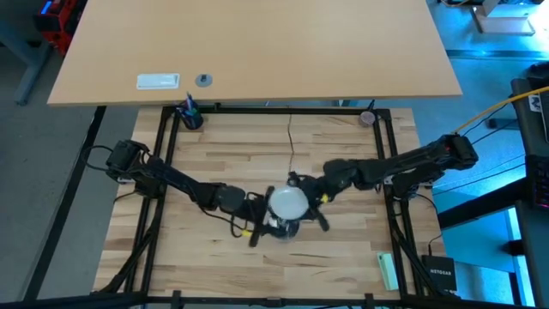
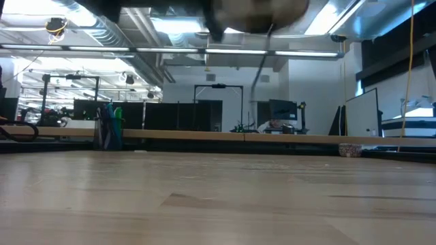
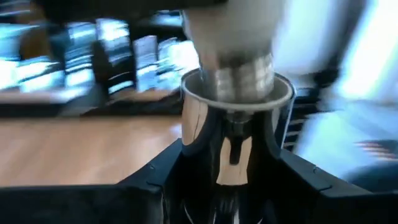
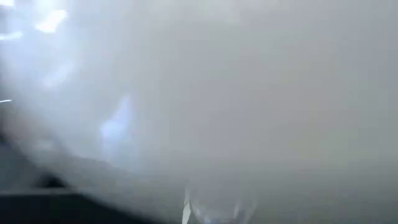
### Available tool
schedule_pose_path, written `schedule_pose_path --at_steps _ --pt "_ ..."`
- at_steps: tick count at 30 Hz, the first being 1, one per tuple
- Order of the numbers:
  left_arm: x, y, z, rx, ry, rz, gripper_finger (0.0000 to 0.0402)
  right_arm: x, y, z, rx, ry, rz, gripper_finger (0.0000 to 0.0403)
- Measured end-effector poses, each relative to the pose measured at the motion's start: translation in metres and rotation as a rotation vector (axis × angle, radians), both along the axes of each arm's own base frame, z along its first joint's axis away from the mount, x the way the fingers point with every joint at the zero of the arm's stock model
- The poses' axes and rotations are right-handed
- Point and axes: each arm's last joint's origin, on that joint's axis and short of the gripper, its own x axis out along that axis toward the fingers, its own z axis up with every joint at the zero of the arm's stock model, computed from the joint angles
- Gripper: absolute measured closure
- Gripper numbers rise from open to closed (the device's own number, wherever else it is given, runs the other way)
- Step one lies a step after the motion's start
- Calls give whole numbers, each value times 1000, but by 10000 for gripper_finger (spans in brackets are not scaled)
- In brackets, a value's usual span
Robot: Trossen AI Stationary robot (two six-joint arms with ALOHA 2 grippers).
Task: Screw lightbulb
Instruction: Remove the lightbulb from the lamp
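The lightbulb (image 1: 287,202), frosted white, hangs above the middle of the table, dome up. Its silvery screw base (image 3: 239,68) stands in the mouth of the round silver socket (image 3: 230,124). My left gripper (image 3: 233,186) comes in from the table's left and is shut on the socket. My right gripper (image 1: 313,196) comes in from the right and stands at the bulb; the right wrist view is filled by the white dome (image 4: 205,106). A thin black cord (image 1: 292,142) runs from the socket toward the far edge. My left gripper pinches the socket's shiny side wall (image 3: 199,143) between its two fingers (image 3: 161,174), one on each side. The fingers come in about level from the table's left. The socket stands upright, mouth up, lifted clear of the table, with the bulb's screw base in its mouth.
A blue pen cup (image 1: 189,116) stands at the far left corner and a small round thing (image 1: 367,118) at the far right. A green piece (image 1: 388,270) lies near the right front. Black frame rails (image 1: 163,172) run along both sides.
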Motion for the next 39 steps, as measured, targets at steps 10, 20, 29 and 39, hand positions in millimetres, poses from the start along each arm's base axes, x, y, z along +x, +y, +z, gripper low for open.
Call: schedule_pose_path --at_steps 10,20,29,39 --pt "-1 -4 6 -40 -52 -155 239 6 4 8 108 -129 303 257" --pt "-2 11 -26 107 207 278 239 -26 -8 -11 -63 239 -121 257" --pt "15 33 -75 207 283 356 236 -41 -9 -62 -79 359 -274 257" --pt "20 38 -115 238 361 363 203 -56 -13 -99 -18 452 -335 257"
